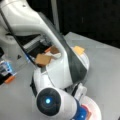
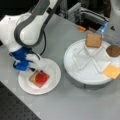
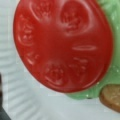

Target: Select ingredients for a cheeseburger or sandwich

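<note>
The sandwich lies on a white paper plate at the lower left of a front view: a tan bread square with a red tomato disc on top. My gripper hangs right over the stack's upper-left edge, close to the tomato. The wrist view is filled by the tomato disc, with green lettuce under it and a bread corner lower right. A bread square, a dark patty and an orange cheese square rest on the segmented tray.
In a front view my arm blocks most of the scene; beyond it show a bread square and the cheese on the tray, and the plate's rim at bottom right. An orange block lies behind the tray.
</note>
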Controlling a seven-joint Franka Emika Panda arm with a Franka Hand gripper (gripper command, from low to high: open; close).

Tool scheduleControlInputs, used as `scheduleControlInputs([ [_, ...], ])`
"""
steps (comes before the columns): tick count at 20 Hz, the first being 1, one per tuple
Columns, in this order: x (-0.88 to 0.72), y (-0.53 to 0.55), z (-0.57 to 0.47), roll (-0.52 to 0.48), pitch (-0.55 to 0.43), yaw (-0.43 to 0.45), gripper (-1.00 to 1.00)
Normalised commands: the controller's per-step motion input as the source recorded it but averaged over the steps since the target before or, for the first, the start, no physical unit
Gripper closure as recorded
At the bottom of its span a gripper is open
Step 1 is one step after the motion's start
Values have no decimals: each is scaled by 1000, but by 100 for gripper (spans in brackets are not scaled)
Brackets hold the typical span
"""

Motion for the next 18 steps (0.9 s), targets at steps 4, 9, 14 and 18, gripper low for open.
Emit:
scheduleControlInputs([
  [4, 24, -152, 51, 198, 13, 98, -100],
  [9, -18, -162, 156, 126, 46, 109, -100],
  [14, -129, 10, 267, -86, 49, 64, -100],
  [18, -265, 259, 256, -300, 15, 10, -100],
])
